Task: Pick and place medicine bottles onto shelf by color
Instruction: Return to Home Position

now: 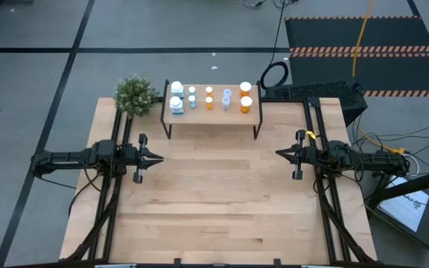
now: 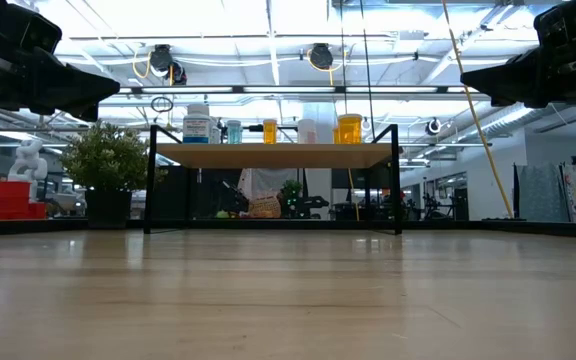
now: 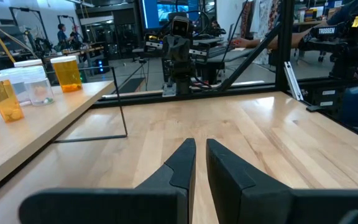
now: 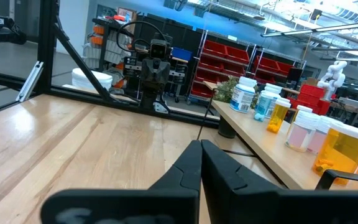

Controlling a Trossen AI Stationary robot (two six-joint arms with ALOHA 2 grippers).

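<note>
The medicine bottles stand upright in pairs on the shelf (image 1: pixel 213 113) at the table's far edge. From left to right they are white (image 1: pixel 176 88), pale blue (image 1: pixel 192 102), small orange (image 1: pixel 209 103), lavender (image 1: pixel 226 95) and large orange (image 1: pixel 246 104). The shelf's board (image 2: pixel 273 155) rests on thin black legs. My left gripper (image 1: pixel 161 158) hovers level above the table's left side. Its fingers (image 3: pixel 185 158) are together but for a thin slit, with nothing between them. My right gripper (image 1: pixel 278 153) hovers level above the right side, shut and empty (image 4: pixel 201 144). Both point at the table's middle.
A potted green plant (image 1: pixel 135 95) stands at the shelf's left end. The bare wooden tabletop (image 1: pixel 214 201) stretches between and in front of the two arms. A black cable ring (image 1: pixel 274 74) and a dark mat lie on the floor beyond the far right corner.
</note>
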